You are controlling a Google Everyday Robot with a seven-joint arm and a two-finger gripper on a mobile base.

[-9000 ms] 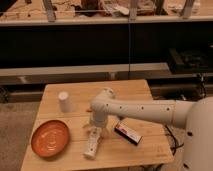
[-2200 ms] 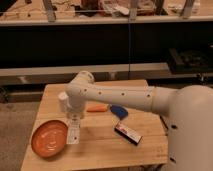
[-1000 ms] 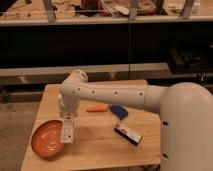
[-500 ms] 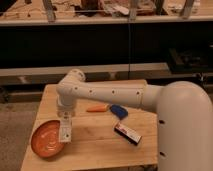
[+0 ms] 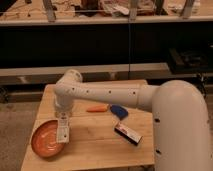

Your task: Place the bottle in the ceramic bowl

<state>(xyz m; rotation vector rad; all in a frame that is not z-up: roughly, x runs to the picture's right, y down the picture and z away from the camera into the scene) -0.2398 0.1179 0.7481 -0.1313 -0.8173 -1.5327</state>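
Note:
The ceramic bowl (image 5: 44, 140) is a wide, shallow orange-brown dish at the front left of the wooden table (image 5: 95, 147). The bottle (image 5: 63, 132), slim and white, hangs upright over the bowl's right rim. My gripper (image 5: 62, 120) is directly above it, shut on its upper part. The white arm reaches in from the right across the middle of the table and bends down at the left to the gripper. I cannot tell whether the bottle's lower end touches the bowl.
An orange stick-like item (image 5: 97, 108) and a blue object (image 5: 119, 111) lie mid-table under the arm. A dark box with a white and red label (image 5: 128, 134) lies to the right. Dark shelving stands behind the table.
The gripper has carried the bottle a little further left, from beside the bowl's right edge to over its rim. The other things on the table have not moved.

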